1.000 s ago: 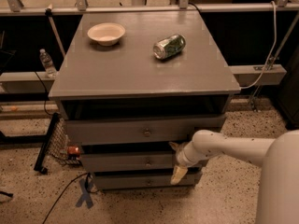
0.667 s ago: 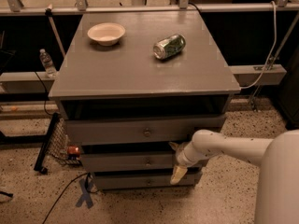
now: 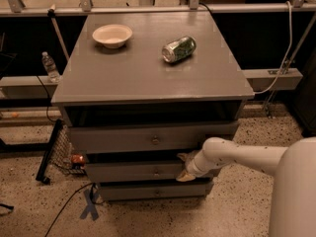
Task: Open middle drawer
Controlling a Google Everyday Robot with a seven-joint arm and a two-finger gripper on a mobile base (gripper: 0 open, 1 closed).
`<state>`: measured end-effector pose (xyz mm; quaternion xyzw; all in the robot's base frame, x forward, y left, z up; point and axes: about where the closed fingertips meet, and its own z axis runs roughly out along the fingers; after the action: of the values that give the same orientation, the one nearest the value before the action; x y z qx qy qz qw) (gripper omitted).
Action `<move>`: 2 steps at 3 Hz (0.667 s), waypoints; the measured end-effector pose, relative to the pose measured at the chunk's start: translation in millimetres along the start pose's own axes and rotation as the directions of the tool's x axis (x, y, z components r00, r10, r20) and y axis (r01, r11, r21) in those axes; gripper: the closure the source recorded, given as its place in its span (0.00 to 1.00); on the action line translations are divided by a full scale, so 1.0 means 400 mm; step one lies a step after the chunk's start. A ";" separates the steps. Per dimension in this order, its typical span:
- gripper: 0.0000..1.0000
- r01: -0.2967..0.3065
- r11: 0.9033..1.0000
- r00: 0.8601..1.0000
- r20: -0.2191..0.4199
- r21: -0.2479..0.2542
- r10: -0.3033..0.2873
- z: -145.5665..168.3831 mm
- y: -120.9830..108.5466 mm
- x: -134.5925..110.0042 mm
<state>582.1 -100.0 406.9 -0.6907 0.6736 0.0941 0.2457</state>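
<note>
At 9 o'clock from the cabinet, a bottle stands on a low beam. Below it, at about 8 o'clock, a black frame leans against the cabinet's side, and a tape cross lies on the speckled floor near the cabinet's foot.

On the grey top, a pale bowl sits upright at 11 o'clock from the centre. A green can lies on its side at 1 o'clock, well apart from the bowl.

Under the top is an open dark shelf, then 3 grey drawers stacked down the front, each with 1 small round knob at its centre. The top drawer is the widest. The middle drawer sits below it with a dark gap along its upper edge. The bottom drawer is the narrowest.

At 3 o'clock from the middle drawer's knob, the gripper is against the right end of that drawer's front. Its fingers are spread apart, 1 at the front's upper edge and 1 at its lower edge. Whether they press on the panel cannot be told. It grasps no loose object.

From the gripper the white arm runs toward 4 o'clock into the robot's body. Beyond it a cable hangs by the wall.
</note>
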 end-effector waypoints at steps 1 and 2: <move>0.78 0.000 1.000 1.000 0.001 -0.004 0.000 0.005 0.004 -0.002; 1.00 0.000 1.000 1.000 0.001 -0.004 0.000 -0.002 0.002 -0.005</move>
<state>580.9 -98.4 408.3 -0.6913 0.6730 0.0960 0.2447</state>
